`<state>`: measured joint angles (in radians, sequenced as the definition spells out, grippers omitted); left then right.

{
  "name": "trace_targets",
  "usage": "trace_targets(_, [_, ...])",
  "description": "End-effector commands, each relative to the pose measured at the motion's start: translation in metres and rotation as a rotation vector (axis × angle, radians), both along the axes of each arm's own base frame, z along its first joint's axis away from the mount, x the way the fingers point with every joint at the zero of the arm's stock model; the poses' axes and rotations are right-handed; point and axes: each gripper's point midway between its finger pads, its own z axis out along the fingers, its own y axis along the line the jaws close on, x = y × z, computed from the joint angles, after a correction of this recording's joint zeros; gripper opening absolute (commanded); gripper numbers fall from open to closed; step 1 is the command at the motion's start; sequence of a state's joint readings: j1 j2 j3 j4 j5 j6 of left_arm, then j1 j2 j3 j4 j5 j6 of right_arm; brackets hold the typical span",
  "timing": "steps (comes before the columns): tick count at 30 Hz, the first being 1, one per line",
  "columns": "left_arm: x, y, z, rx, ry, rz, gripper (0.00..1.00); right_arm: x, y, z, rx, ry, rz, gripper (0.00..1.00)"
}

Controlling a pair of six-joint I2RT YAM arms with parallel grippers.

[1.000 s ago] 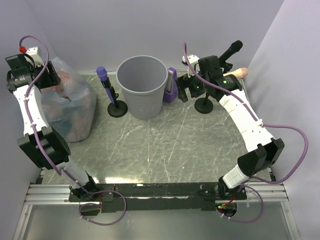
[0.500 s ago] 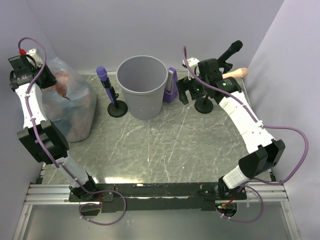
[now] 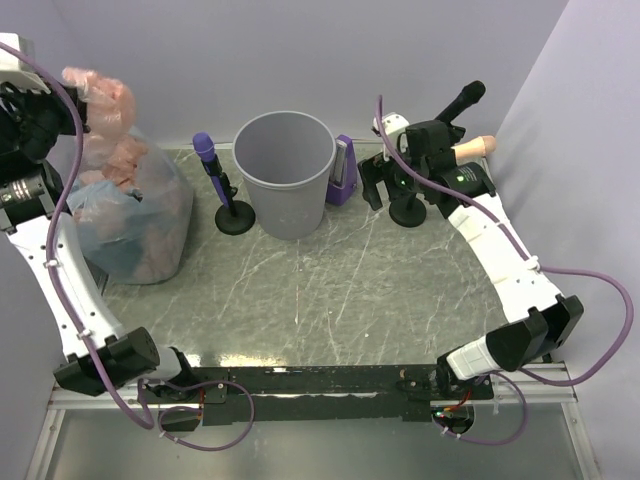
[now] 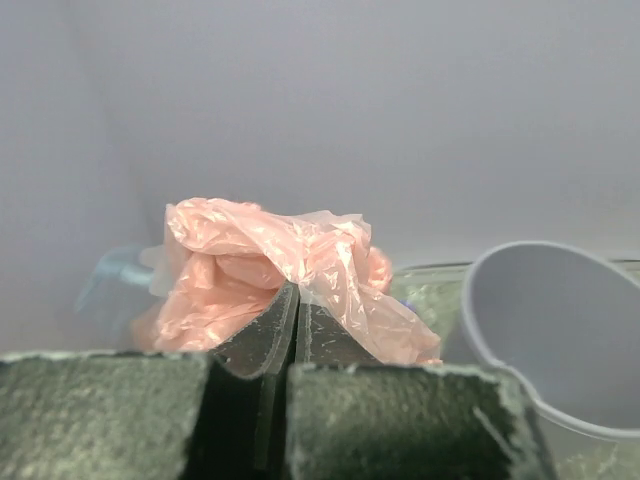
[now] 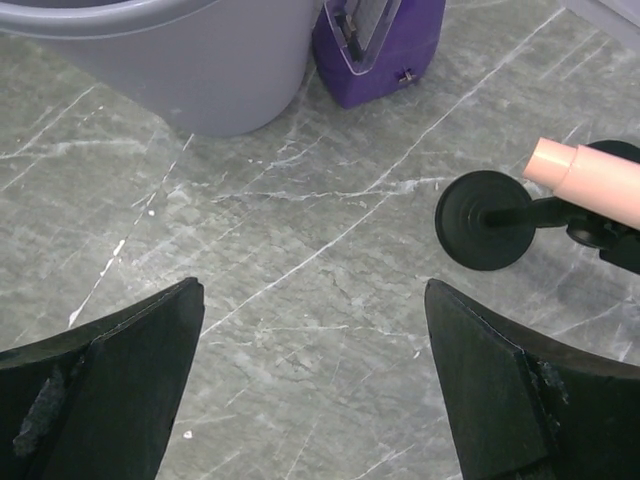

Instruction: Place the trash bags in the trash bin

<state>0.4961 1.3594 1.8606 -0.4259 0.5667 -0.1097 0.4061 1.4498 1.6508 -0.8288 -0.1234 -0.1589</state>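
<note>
While left fingers (image 4: 256, 346) tight on trash bag (image 4: 268, 258), right fingers (image 5: 112, 352) wide.

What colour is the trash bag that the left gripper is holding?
Pale translucent pink; the trash bag shows best in the left wrist view.

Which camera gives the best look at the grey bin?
The top external view: the trash bin shows whole, open mouth included. The left wrist view catches only part of its rim and inside; the right wrist view only its outer wall.
</note>
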Motion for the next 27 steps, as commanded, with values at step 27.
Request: trace_targets(27, [-0.079,-0.258,0.010,-0.281,0.133,-1.197,0.01,-0.053,0.139,0.120,0.412,-0.557,0.588,0.99])
